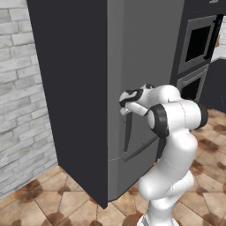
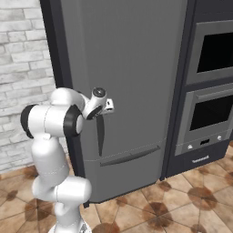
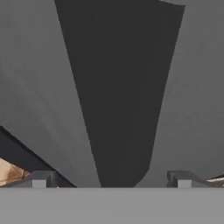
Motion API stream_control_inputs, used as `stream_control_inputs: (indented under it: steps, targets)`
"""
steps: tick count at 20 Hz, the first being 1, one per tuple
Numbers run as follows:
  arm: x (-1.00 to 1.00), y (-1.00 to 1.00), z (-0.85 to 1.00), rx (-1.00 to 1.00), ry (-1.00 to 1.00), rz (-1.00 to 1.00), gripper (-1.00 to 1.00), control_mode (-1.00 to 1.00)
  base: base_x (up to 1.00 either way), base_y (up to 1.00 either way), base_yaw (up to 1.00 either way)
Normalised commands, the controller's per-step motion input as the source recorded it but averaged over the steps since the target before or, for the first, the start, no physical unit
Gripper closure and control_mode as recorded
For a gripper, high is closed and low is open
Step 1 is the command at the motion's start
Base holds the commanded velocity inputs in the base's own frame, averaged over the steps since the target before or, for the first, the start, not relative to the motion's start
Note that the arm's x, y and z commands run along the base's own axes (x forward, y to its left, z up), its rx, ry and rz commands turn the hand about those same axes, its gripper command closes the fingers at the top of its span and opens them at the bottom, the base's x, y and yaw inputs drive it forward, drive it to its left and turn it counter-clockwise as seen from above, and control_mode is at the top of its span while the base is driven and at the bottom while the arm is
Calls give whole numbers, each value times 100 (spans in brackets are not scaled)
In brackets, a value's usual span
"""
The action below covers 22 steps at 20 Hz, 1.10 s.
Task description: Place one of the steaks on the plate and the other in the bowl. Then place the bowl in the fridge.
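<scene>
Stands in front of the fridge, a tall dark charcoal unit with its doors shut, filling most of the left base view and the upper middle of the right base view. Shows a dark side panel toward the white brick wall and a lighter grey front. Carries a dark vertical handle on the upper door and a long horizontal handle along the lower drawer.

Reaches the white arm forward at about mid-height of the door. Holds the gripper just at the top of the vertical handle, close to the door face; cannot tell from the base views whether anything touches. Gripper spread wide, holding nothing: in the hand view the 2 fingertips sit far apart at the bottom corners, with the dark handle running between them against the grey door, tapering toward the bottom of that view. Shows a sliver of tiled floor at the lower left of the hand view.

Stands beside a built-in black oven stack, right of the fridge, with 2 dark glass doors. Covers the ground with brown patterned floor tiles.
</scene>
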Motion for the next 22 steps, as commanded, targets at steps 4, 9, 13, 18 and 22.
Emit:
stream_control_inputs:
  steps: [4, 9, 13, 18, 22]
  targets:
    - [46, -1, -19, 0, 0, 2, -100, -100, 0, 0, 0]
    - [31, 0, -11, 0, -6, 4, -100, -100, 0, 0, 0]
    - [26, 0, 0, 0, 0, 7, 100, -100, 0, 0, 0]
    - [31, 0, 0, 0, 4, 8, 100, -100, 0, 0, 0]
    - [17, -20, 1, 0, 2, 9, 100, -100, 0, 0, 0]
